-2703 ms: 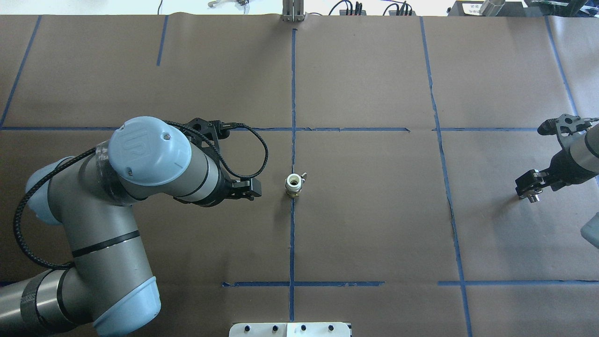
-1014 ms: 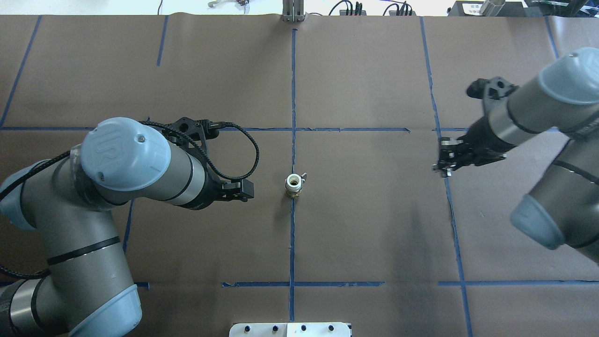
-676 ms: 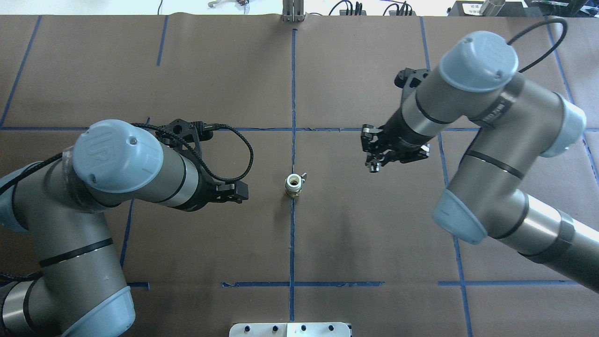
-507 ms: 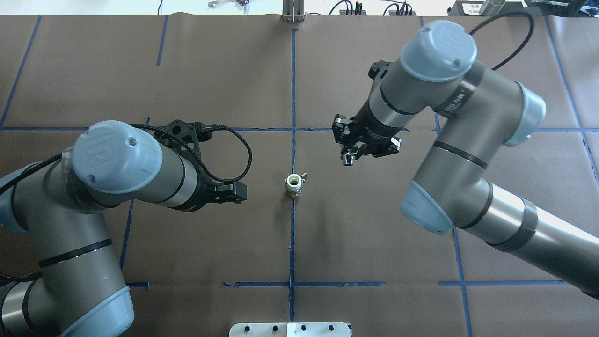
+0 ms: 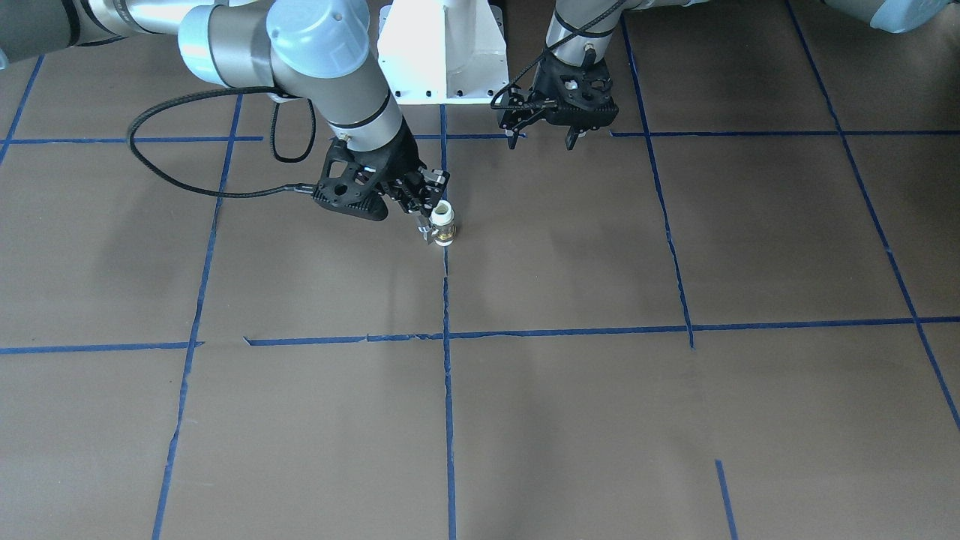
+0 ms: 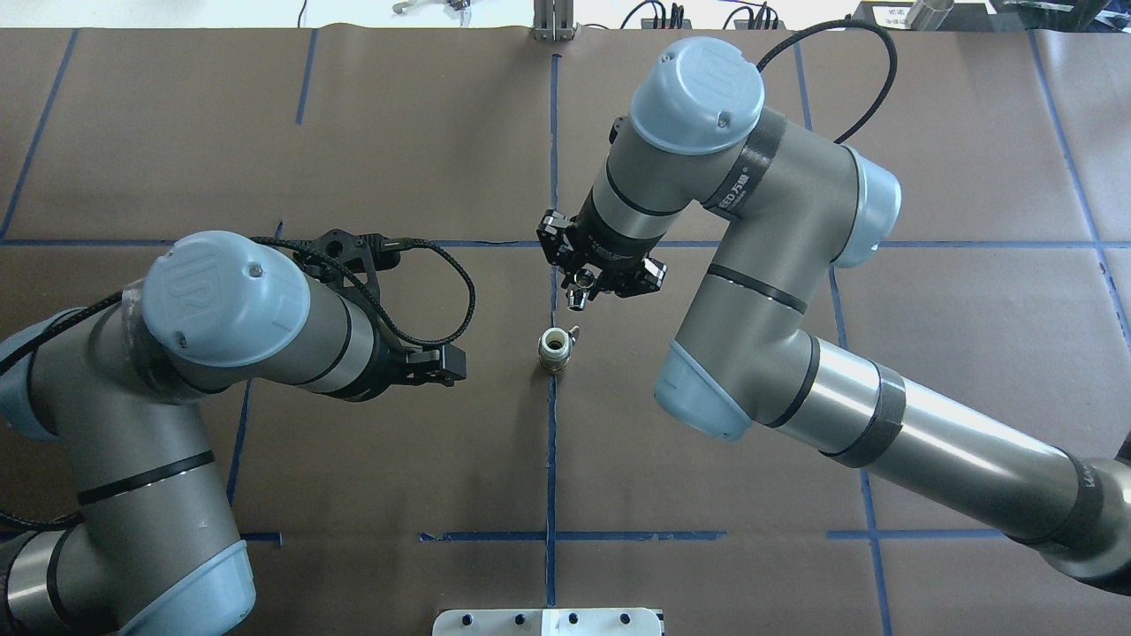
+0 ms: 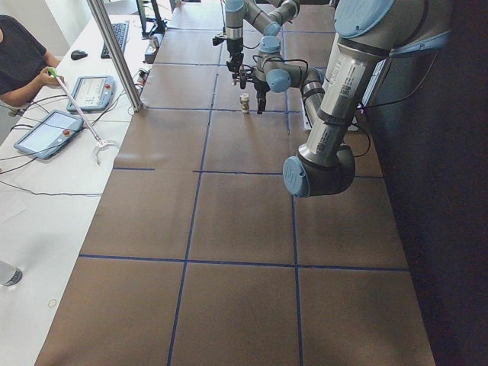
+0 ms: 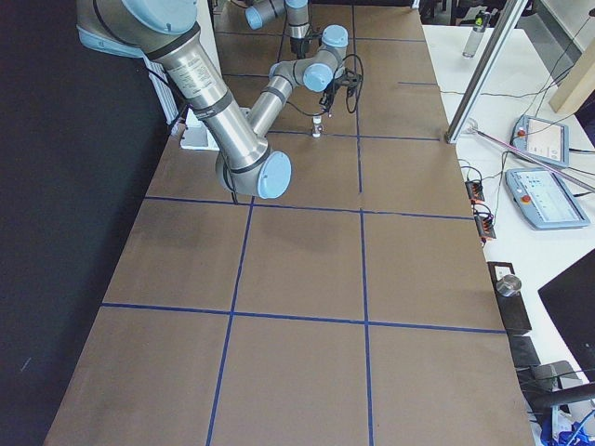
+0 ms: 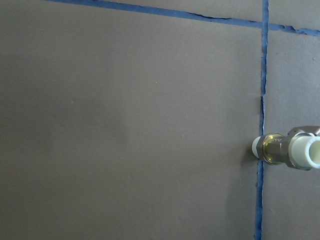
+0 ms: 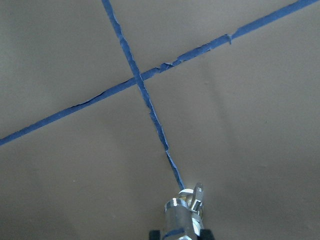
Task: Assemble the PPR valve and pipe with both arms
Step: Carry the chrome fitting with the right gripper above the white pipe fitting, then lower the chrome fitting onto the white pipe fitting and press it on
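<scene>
1. Overhead: PPR valve (image 6: pixel 554 350) upright on the bench (image 6: pixel 707 424), astride a blue tape line (image 6: pixel 550 459); right hand (image 6: pixel 579 296) just beyond it, raised, pinching the pipe (image 6: pixel 578 304); left hand (image 6: pixel 444 364) near the valve, not touching.
2. Front-facing: left hand spread and empty; right hand close beside the valve's top.
3. Right wrist: pipe clamped at the bottom edge.
4. Left wrist: valve free-standing, ungripped. Likely trouble: pushing the pipe down off-centre, or before bracing the valve, toppling or skidding it.
</scene>
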`<state>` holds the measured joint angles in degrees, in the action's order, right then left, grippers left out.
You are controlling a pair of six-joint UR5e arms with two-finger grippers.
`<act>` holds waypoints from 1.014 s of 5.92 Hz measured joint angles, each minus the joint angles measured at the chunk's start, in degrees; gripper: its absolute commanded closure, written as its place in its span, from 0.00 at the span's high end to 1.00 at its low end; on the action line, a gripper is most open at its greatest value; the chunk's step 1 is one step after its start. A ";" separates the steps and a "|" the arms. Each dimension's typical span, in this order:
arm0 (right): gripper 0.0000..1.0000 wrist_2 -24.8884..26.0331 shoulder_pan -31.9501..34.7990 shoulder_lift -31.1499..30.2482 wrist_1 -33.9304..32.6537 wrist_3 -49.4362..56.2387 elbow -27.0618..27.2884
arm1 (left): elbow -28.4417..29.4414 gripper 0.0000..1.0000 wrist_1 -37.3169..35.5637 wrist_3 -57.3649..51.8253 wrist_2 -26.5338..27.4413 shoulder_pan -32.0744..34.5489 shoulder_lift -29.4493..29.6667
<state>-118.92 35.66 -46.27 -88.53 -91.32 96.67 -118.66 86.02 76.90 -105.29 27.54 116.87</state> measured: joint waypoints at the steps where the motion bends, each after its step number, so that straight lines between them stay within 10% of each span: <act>1: 0.00 0.51 -0.99 0.20 0.28 -0.26 0.08 | 0.06 0.99 0.02 0.03 0.00 -0.06 0.02; 6: 0.00 0.60 -3.17 0.12 0.14 -2.18 0.18 | 0.18 0.99 0.02 0.02 0.00 -0.12 -0.07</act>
<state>-118.32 32.49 -46.16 -88.39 -93.50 96.84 -118.48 86.04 76.92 -105.29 27.42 116.81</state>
